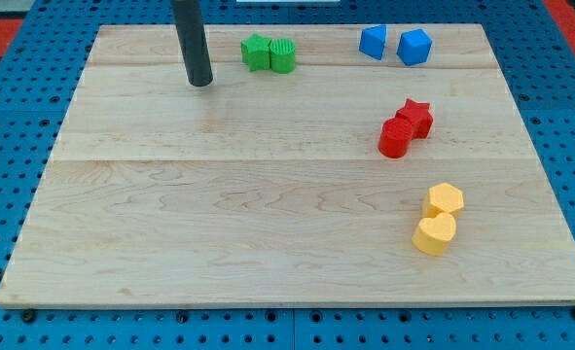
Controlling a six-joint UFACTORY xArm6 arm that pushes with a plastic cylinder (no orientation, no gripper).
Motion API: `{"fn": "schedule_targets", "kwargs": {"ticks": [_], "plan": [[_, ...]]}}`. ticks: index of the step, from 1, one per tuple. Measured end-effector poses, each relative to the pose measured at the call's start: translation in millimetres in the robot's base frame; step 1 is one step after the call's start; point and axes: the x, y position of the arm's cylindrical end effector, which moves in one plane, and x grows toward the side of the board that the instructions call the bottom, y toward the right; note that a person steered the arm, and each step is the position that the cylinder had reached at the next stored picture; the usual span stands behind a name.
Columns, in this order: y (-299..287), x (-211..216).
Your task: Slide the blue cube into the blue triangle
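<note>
Two blue blocks sit near the view's top right on the wooden board point(219, 224). The left one point(373, 42) looks like the blue triangle and the right one point(414, 47) like the blue cube; a small gap lies between them. My tip point(200, 84) rests on the board at the view's top left, far to the left of both blue blocks, just left of the green blocks.
A green star point(257, 52) and a green cylinder point(282, 55) touch each other near the top centre. A red star point(416, 116) and a red cylinder point(395, 139) touch at the right. A yellow hexagon point(445, 200) and a yellow heart point(434, 234) lie at the lower right.
</note>
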Motion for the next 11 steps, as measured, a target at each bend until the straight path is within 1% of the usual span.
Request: {"fn": "schedule_targets", "kwargs": {"ticks": [2,3,9,10,11], "plan": [[0.6,2.8],[15.2,8.5],[23.8,8.5],[35.8,20.5],[115.2,20.5]]}}
